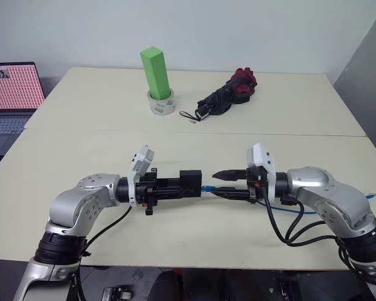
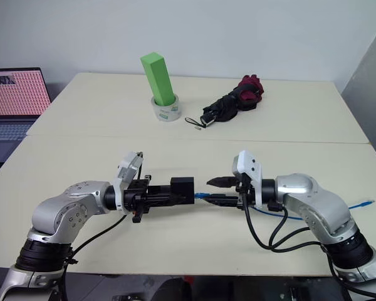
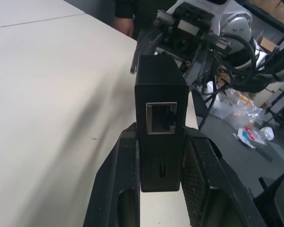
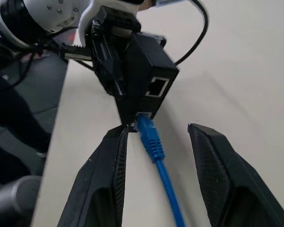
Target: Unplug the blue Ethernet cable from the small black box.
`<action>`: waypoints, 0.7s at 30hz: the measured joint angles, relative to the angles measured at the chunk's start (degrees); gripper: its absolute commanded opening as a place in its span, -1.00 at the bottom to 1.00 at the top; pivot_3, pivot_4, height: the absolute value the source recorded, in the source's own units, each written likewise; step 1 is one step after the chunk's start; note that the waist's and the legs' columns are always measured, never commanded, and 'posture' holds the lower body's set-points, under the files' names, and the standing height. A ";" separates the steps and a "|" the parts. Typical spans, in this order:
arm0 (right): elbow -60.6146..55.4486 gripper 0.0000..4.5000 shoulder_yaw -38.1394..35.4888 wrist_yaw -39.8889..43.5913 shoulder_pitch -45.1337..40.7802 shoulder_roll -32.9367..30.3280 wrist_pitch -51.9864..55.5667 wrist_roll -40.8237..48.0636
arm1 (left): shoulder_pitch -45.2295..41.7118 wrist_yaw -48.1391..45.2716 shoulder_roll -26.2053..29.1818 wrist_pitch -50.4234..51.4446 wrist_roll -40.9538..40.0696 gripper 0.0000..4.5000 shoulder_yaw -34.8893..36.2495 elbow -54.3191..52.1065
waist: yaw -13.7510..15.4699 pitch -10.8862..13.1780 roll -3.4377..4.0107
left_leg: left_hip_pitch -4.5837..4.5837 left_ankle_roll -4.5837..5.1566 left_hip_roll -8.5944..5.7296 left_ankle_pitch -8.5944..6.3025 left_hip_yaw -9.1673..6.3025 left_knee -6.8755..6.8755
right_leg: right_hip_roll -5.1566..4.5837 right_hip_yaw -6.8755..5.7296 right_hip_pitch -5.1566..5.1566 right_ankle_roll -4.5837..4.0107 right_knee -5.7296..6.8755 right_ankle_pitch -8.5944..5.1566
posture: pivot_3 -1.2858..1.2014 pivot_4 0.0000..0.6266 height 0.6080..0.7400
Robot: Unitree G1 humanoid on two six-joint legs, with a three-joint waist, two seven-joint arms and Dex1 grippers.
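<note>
My left gripper (image 1: 179, 184) is shut on the small black box (image 1: 190, 182), held well above the table with its fingers (image 3: 120, 179) clamped on both sides. Two of the box's ports face my right gripper and one is empty. My right gripper (image 1: 215, 184) points at the box and stands open. The blue Ethernet cable (image 4: 154, 146) runs between its fingers without touching them. Its plug (image 1: 207, 187) sits in the box's lower port. The cable trails off under my right arm to its far end (image 2: 363, 204).
At the back of the table (image 1: 175, 150) a green block (image 1: 156, 72) stands in a tape roll (image 1: 161, 104). A folded black-and-red umbrella (image 1: 229, 94) lies to its right. A laptop (image 1: 12, 94) sits past the table's left edge.
</note>
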 measured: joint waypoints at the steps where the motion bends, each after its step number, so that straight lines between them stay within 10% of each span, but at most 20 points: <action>1: 0.49 -0.06 0.02 0.00 -0.66 1.02 2.40 0.99 | 0.00 0.00 0.00 -0.05 0.01 -0.65 0.00 -0.37 | -0.01 0.00 0.00 | 0.00 0.00 0.00 0.00 0.00 0.00 | 0.00 0.01 0.00 0.00 0.01 0.00 | 0.03 -0.52 1.00; 17: 2.28 -0.06 -0.36 1.47 -2.79 3.29 7.46 0.99 | 0.26 0.05 -0.01 -0.26 0.01 -0.65 0.00 -1.09 | -0.04 0.00 0.00 | 0.00 0.01 0.00 -0.01 0.00 -0.01 | 0.00 0.00 -0.02 0.00 0.01 0.00 | 0.03 -0.52 1.00; 21: 2.69 -0.35 0.30 1.99 -3.81 3.56 7.39 -0.58 | 0.30 0.16 -0.03 -0.28 0.01 -0.65 0.01 -1.12 | -0.05 0.00 0.00 | 0.00 0.01 0.00 -0.01 -0.01 -0.01 | 0.00 -0.01 -0.02 0.00 0.01 0.00 | 0.03 -0.52 1.00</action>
